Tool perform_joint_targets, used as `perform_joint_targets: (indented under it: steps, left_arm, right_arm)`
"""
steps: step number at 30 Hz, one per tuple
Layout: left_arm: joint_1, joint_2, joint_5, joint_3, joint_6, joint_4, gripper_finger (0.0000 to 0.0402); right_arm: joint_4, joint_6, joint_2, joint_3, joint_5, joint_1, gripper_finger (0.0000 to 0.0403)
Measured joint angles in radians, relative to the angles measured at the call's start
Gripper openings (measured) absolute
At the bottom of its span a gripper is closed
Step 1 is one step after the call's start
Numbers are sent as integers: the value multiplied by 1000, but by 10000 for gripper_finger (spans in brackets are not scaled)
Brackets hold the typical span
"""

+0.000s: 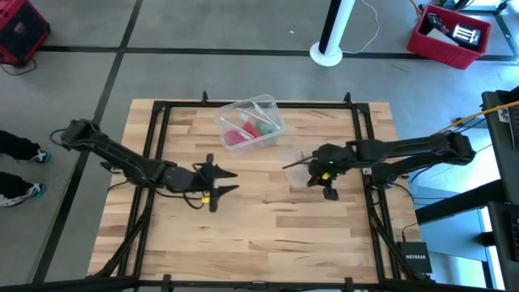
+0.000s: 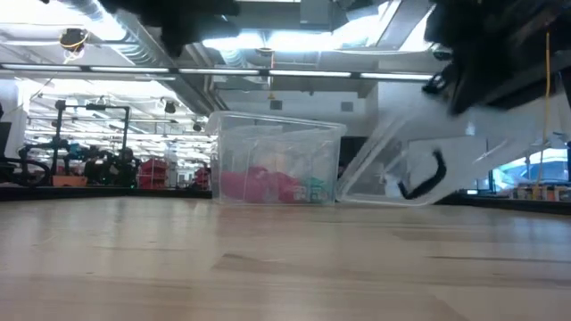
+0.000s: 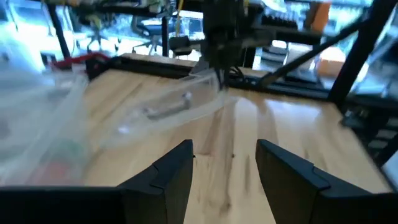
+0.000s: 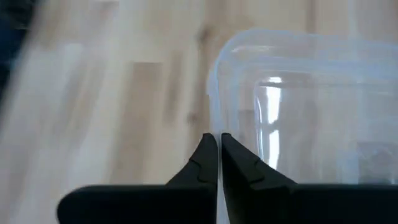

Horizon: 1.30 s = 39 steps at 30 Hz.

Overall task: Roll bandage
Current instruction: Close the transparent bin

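While the right gripper [image 4: 217,146] pinches the clear plastic lid's [image 4: 298,106] rim, pink and red bandage rolls [image 1: 238,136] (beside something green) sit inside the transparent box [image 1: 258,105]; left gripper [image 3: 224,163] hovers open.

We count two dark arms over one wooden table [image 1: 268,227] — one left gripper [image 1: 223,183] and one right gripper [image 1: 302,162]. One clear plastic box [image 1: 250,122] stands on the wood, with one clear lid [image 4: 298,106] apart from it — inside the box, one pink roll, one red roll and one green roll [image 2: 314,189].
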Motion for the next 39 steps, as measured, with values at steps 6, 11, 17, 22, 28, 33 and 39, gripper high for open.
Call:
perform_joint_targets:
  steps: [6, 11, 17, 22, 28, 33, 39]
  left_arm:
    - [7, 188, 1, 139, 224, 22, 166]
    - [7, 271, -64, 226, 328, -12, 166]
    - [5, 265, -140, 257, 314, -35, 166]
    - [2, 285, -140, 282, 333, -26, 166]
    - [-12, 326, -163, 299, 478, 58, 166]
    - [11, 384, -210, 298, 724, 272, 166]
    - [48, 491, -298, 364, 1077, 471, 166]
  right_arm:
    - [-98, 87, -61, 133, -59, 96, 3]
    - [-134, 98, -80, 245, -63, 155, 2]
    - [-106, 124, -89, 367, -105, 167, 1]
    - [-57, 123, -89, 436, -39, 166, 1]
    - [18, 131, -89, 481, -2, 166, 1]
    - [156, 150, -79, 482, 80, 166, 1]
    - [221, 150, -52, 482, 152, 166, 1]
